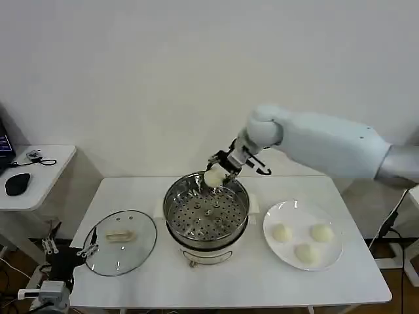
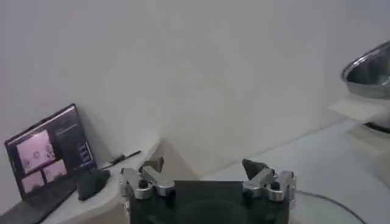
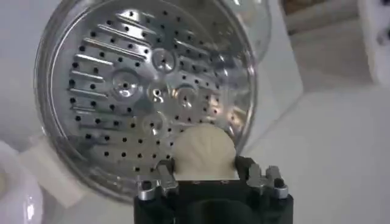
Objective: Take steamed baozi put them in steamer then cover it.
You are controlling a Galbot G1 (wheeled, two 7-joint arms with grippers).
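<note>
- Step in hand, judged: first baozi [image 1: 214, 176] carried to the steamer [image 1: 207, 212]; three more baozi [image 1: 303, 241] lay on the white plate [image 1: 275, 216], to the right of the steamer on the tabletop [image 1: 262, 281].
- Right hand [image 1: 219, 171] clenched on that baozi, held over the far rim of the steamer, above the perforated tray [image 1: 207, 217], which held nothing.
- Cover [image 1: 120, 241] rested flat on the tabletop to the left of the steamer, handle up, untouched.
- Left hand [image 2: 207, 176] held well above the tabletop, left of the steamer and near the cover, fingers spread apart and holding nothing.
- Next move, judged: lowered toward the tray before release, set off-centre to leave room for three more.
- Right wrist view: baozi [image 3: 205, 152] pinched between the fingers [image 3: 159, 176] of the right hand [image 3: 206, 176], directly over the steamer [image 3: 61, 152] near its wall; grip detail hidden from the head view.
- Head view: plate and cover positions supplied.
- Left wrist view: edge of the steamer [image 2: 370, 70], plus a laptop [image 2: 47, 152] on a side table well left of it.
</note>
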